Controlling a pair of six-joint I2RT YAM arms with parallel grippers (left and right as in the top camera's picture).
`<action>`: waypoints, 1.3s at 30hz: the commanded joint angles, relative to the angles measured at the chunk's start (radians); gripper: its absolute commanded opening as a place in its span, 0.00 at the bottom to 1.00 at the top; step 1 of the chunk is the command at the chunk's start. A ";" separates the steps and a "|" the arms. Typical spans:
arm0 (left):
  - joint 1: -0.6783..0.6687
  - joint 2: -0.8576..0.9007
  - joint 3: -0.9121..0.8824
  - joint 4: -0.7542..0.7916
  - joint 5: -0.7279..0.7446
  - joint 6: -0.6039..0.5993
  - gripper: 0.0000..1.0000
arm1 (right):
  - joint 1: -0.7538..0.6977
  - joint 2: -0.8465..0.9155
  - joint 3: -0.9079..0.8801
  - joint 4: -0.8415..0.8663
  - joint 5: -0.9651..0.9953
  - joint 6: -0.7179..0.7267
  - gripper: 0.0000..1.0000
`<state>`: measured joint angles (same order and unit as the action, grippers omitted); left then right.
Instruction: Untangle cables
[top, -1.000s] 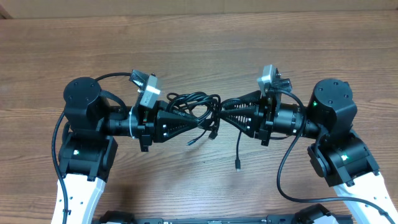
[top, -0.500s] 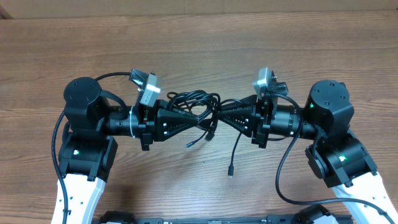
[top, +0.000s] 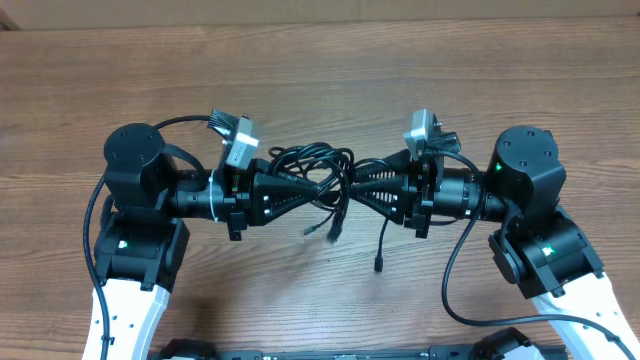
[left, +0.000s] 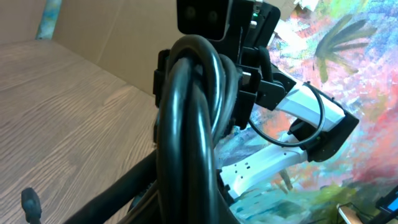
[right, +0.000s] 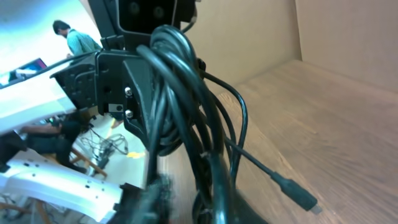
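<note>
The cables (top: 315, 170) hung as one knotted black bundle above the wooden table (top: 320, 70), near its middle and slightly toward the left arm, stretched between the two grippers, which pointed at each other tip to tip. The left gripper (top: 318, 186) was clenched on the bundle. In its wrist view several thick loops (left: 186, 124) filled the centre of the frame, running up between its fingers, with the other arm blurred behind them. The right gripper (right: 186, 205) had its tips pushed into the right edge of the tangle, where the strands narrowed to a neck, and its jaws looked nearly closed — yet I could not tell from any view whether they actually pinched a strand or merely rested against it. In the right wrist view the loops (right: 180, 106) crossed one over another directly in front of the lens, and the fingers below them were too blurred to read. Three loose ends drooped from the bundle. One long strand fell from near the right gripper's tips and ended in a small plug (top: 380, 266) well above the table. Two shorter ends (top: 334, 232) dangled under the knot, close beside each other. A further plug end (right: 298, 196) stuck out to the lower right of the right wrist view — dark body, paler tip.
</note>
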<state>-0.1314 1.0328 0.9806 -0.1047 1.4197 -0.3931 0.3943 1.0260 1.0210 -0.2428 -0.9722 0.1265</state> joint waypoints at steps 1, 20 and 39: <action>-0.008 0.008 0.004 0.004 -0.014 -0.011 0.04 | 0.006 0.001 0.013 0.008 -0.017 -0.001 0.05; -0.025 0.008 0.004 0.003 0.095 -0.087 0.04 | 0.005 0.001 0.013 0.060 0.505 0.155 0.04; -0.032 0.008 0.004 0.004 0.089 -0.087 0.04 | 0.005 -0.007 0.013 -0.168 1.061 0.161 0.04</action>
<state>-0.1642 1.0683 0.9730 -0.1116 1.3903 -0.4919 0.4381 1.0142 1.0248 -0.3985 -0.1658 0.2619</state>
